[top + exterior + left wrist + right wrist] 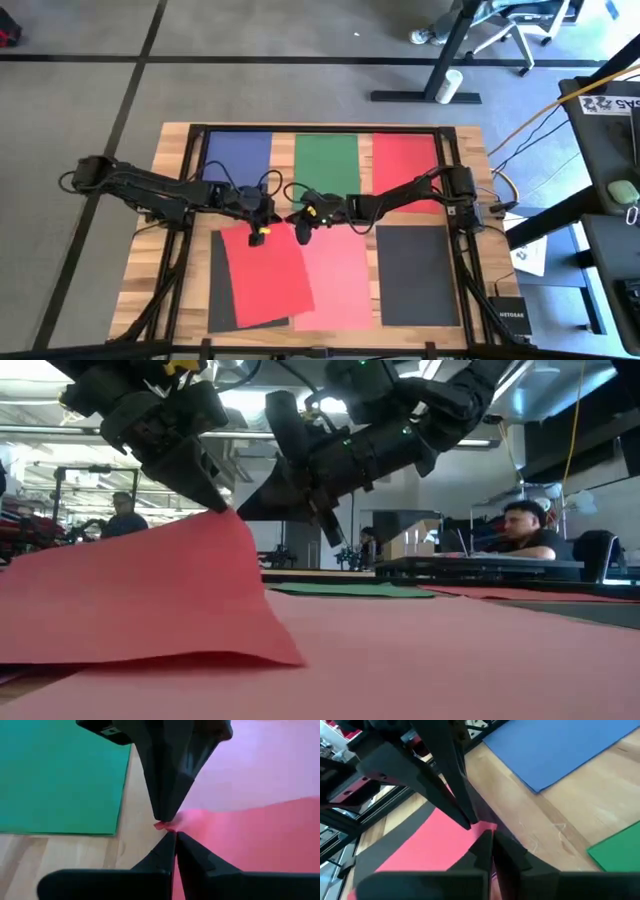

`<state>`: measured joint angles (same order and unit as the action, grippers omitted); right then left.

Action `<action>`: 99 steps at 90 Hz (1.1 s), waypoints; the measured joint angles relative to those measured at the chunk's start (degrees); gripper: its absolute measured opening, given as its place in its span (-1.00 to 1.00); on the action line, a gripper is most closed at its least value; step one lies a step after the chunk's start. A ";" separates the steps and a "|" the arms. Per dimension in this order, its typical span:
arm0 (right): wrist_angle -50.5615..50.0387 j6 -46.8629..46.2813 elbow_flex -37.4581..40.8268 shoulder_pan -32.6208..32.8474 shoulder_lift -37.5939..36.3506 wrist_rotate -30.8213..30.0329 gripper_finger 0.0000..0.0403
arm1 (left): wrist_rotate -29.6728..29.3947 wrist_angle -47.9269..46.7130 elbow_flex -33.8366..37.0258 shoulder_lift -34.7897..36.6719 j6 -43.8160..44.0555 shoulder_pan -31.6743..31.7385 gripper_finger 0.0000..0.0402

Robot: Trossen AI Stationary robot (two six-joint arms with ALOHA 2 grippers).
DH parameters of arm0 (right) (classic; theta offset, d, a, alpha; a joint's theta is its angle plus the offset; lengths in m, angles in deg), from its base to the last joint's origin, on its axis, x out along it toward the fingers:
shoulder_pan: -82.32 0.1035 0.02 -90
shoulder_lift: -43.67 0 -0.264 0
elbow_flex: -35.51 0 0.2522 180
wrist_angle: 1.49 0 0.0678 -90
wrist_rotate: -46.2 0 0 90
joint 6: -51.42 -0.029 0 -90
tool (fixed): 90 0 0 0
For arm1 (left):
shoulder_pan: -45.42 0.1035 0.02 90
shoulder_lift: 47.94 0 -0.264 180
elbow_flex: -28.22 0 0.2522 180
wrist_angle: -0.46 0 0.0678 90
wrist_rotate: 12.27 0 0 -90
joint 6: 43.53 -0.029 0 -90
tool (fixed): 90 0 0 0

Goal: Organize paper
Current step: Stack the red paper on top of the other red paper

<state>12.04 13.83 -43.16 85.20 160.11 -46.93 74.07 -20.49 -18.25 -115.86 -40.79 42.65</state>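
Note:
A red sheet of paper (265,278) lies askew at the table's near middle. It overlaps a dark sheet (217,290) on its left and a salmon pink sheet (342,280) on its right. Its far corner (226,515) is raised off the table. My left gripper (266,236) and my right gripper (300,236) meet tip to tip at that corner, both shut. Blue (238,155), green (327,160) and red (405,165) sheets lie flat along the far side, and a dark grey sheet (415,275) lies near right. My left gripper pinches the red sheet's raised far corner (186,831) between its two fingers, coming slanting down from the table's left. The corner stands lifted while the rest of the sheet slopes down onto the other sheets. My right gripper has its shut fingertips (162,812) on the very tip of the same corner (490,826), slanting down from the table's right. Only the fingers' free ends reach it. How much paper lies between them I cannot tell.
A dark frame (445,150) runs around the table top, and both arms cross it from the sides. Bare wood (285,165) shows in strips between the sheets. Beyond the table, people sit at desks (520,525) in the room.

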 joint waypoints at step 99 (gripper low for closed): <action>0.22 -0.12 -0.04 -1.08 1.42 7.74 -0.55 | -1.75 0.55 -0.02 -0.02 -0.13 -2.84 -1.00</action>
<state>12.26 13.71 -43.20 84.11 161.54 -39.18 72.32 -19.94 -18.28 -115.88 -40.93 39.81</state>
